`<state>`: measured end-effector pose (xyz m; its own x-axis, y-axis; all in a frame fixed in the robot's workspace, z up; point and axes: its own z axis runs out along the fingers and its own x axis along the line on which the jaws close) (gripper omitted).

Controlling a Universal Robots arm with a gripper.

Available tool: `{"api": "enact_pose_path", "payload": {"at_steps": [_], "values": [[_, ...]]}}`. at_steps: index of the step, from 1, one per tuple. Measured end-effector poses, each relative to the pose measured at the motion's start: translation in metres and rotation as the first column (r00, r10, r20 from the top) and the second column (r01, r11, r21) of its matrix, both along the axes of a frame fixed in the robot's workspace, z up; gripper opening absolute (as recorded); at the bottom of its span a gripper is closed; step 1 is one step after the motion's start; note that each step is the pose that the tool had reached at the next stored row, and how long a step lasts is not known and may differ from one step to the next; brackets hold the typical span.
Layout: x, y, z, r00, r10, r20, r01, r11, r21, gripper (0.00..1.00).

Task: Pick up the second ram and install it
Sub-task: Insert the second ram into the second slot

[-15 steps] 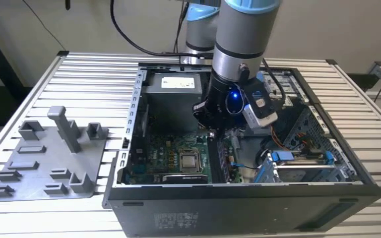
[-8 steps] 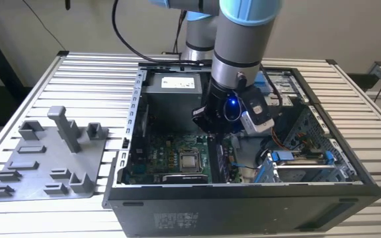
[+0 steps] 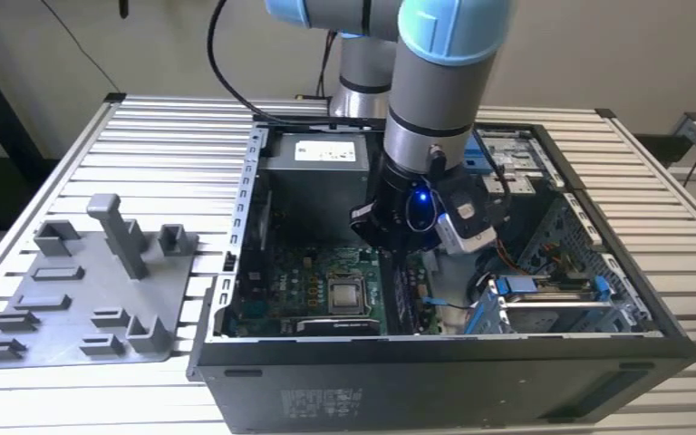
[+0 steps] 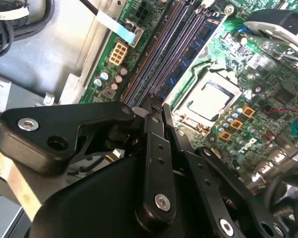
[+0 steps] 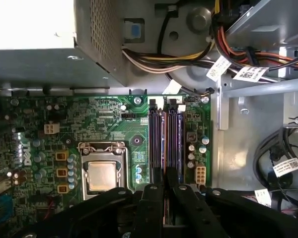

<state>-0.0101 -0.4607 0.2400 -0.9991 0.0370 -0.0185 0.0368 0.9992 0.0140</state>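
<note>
The gripper (image 5: 164,191) hangs low inside the computer case (image 3: 638,299), jaws nearly together over the memory slots (image 5: 165,139) at frame centre; whether they clamp the second ram cannot be told.

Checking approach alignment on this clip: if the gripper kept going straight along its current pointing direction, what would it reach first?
Most likely the black memory slots on the motherboard; in both wrist views the gripper points at them, beside the processor socket. How much gap remains is unclear.

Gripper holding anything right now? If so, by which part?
Cannot tell. The gripper sits right above the memory slots on the motherboard, and its own body hides whatever may be in it.
</note>
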Motion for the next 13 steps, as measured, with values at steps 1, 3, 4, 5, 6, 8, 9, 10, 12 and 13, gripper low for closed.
{"api": "enact_pose_path", "payload": {"at_steps": [1,3,4,5,6,8,9,10,12,13], "values": [[-0.0001,0.0000,-0.0018,1.0000,-0.001,0.0000,0.001,1.0000,0.0000,0.14],[-0.0004,0.0000,-0.0054,1.0000,-0.002,0.0000,0.002,1.0000,0.0000,0.14],[-0.0004,0.0000,-0.0068,1.0000,-0.002,0.0000,0.002,1.0000,0.0000,0.14],[-0.0005,0.0000,-0.0079,1.0000,-0.002,0.0000,0.002,1.0000,0.0000,0.14],[-0.0005,0.0000,-0.0080,1.0000,-0.002,-0.0001,0.002,1.0000,0.0000,0.14],[-0.0005,0.0000,-0.0080,1.0000,-0.002,-0.0001,0.002,1.0000,-0.0001,0.14],[-0.0005,0.0000,-0.0080,1.0000,-0.002,-0.0001,0.002,1.0000,-0.0001,0.14],[-0.0005,0.0000,-0.0082,1.0000,-0.002,-0.0002,0.002,1.0000,-0.0002,0.14],[-0.0007,0.0000,-0.0087,1.0000,-0.002,0.0000,0.002,1.0000,0.0003,0.14],[-0.0007,0.0000,-0.0087,1.0000,-0.002,0.0000,0.002,1.0000,0.0004,0.14]]}}
